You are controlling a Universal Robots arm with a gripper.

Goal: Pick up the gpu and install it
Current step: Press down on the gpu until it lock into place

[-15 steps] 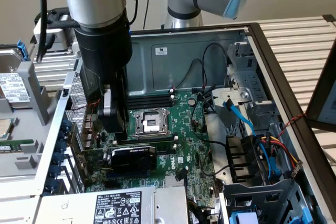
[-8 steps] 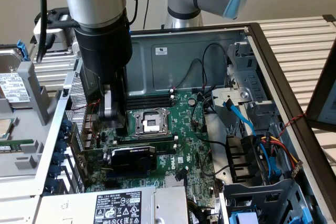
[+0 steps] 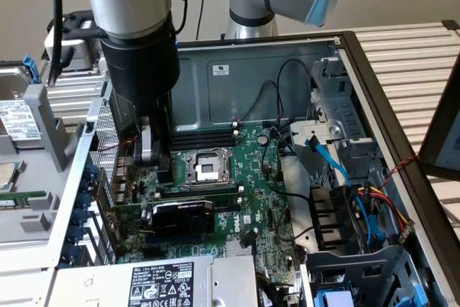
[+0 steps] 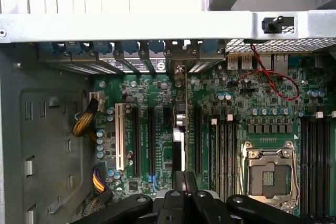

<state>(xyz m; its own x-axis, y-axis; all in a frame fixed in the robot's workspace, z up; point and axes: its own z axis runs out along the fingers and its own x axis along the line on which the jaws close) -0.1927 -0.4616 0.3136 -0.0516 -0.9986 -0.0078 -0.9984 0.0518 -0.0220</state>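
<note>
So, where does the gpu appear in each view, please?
Exterior view: the gpu stands on the motherboard, nearer the camera than the CPU socket.
Wrist view: the gpu is seen edge-on, just beyond the end effector.
Shared landmark: the CPU socket.

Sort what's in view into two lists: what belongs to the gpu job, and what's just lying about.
Belongs to the job:
- gpu, standing in a motherboard slot
- end effector, above the board beside the gpu

Just lying about:
- empty CPU socket
- power supply
- blue cables
- red wire
</note>
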